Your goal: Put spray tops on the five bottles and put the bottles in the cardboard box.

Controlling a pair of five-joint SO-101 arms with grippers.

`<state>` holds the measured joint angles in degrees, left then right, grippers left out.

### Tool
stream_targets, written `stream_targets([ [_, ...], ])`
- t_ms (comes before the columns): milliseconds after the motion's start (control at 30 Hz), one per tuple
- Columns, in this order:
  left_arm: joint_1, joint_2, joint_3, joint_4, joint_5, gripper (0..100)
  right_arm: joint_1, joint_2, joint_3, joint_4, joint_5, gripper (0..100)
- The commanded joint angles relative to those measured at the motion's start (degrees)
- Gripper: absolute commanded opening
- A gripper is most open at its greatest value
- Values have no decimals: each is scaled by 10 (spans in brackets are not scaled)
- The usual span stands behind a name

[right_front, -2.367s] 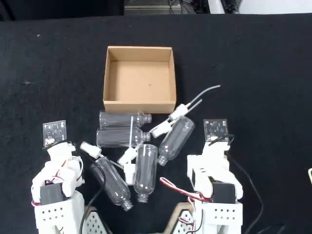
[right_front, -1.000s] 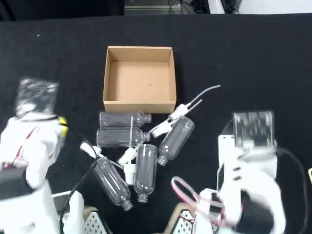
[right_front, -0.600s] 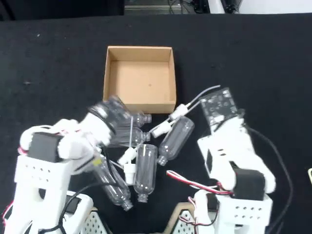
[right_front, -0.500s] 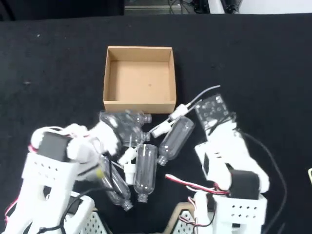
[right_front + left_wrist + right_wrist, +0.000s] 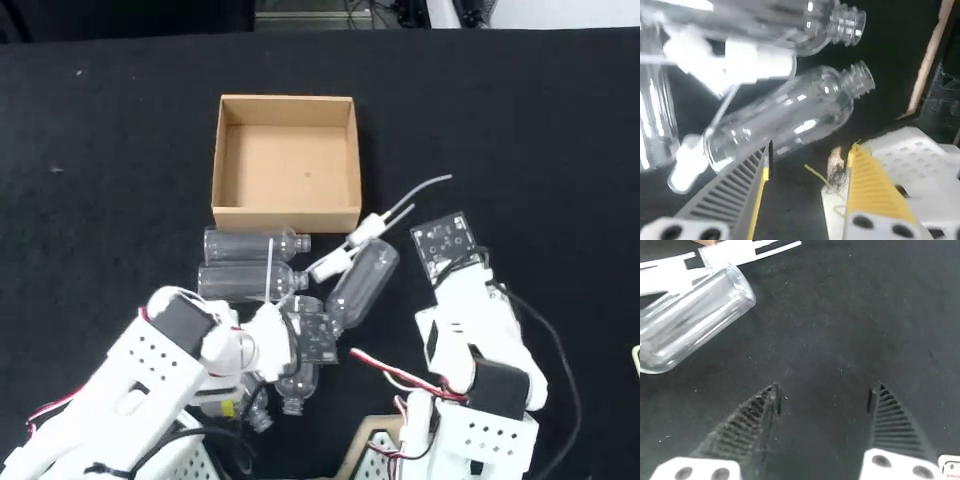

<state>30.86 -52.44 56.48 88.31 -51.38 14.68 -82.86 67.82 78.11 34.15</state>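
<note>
Several clear bottles lie without tops in a heap in front of the open cardboard box [image 5: 287, 160]. White spray tops [image 5: 372, 226] are scattered among them. My left gripper [image 5: 810, 160] is open and hangs low over the near end of the heap, where a bottle [image 5: 785, 115] lies just beyond its fingertips with a spray top [image 5: 757, 62] behind it. In the high view the left arm [image 5: 200, 350] covers the two nearest bottles. My right gripper [image 5: 825, 390] is open over bare cloth, beside the base of a slanted bottle [image 5: 690, 320] [image 5: 360, 283].
Two bottles [image 5: 250, 243] lie side by side right against the box's front wall. The black cloth stretches bare to the left, right and behind the box. The arm bases stand at the table's near edge [image 5: 470, 430].
Both arms have risen from their folded rest. The left arm swung rightward and came down over the near bottles. The right arm came forward and then drew back slightly beside the slanted bottle.
</note>
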Motion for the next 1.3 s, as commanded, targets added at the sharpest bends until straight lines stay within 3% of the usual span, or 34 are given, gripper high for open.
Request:
stream_targets([
  [0,14,2,3,-35,-18,241,18,-11,-1,1,8,279],
  [267,2,2,78,-98,-85,241,18,-11,-4,3,8,279],
  [467,-85,2,102,-175,-142,241,16,-11,-4,4,8,279],
  [633,-137,2,104,-164,-182,241,14,-11,-3,4,8,279],
  [867,-105,2,105,-91,-176,241,14,-12,-3,4,8,279],
  [1100,-102,7,118,-139,-182,247,14,-13,-3,4,8,279],
  [1267,-109,2,109,-156,-183,316,13,-12,-2,4,8,279],
])
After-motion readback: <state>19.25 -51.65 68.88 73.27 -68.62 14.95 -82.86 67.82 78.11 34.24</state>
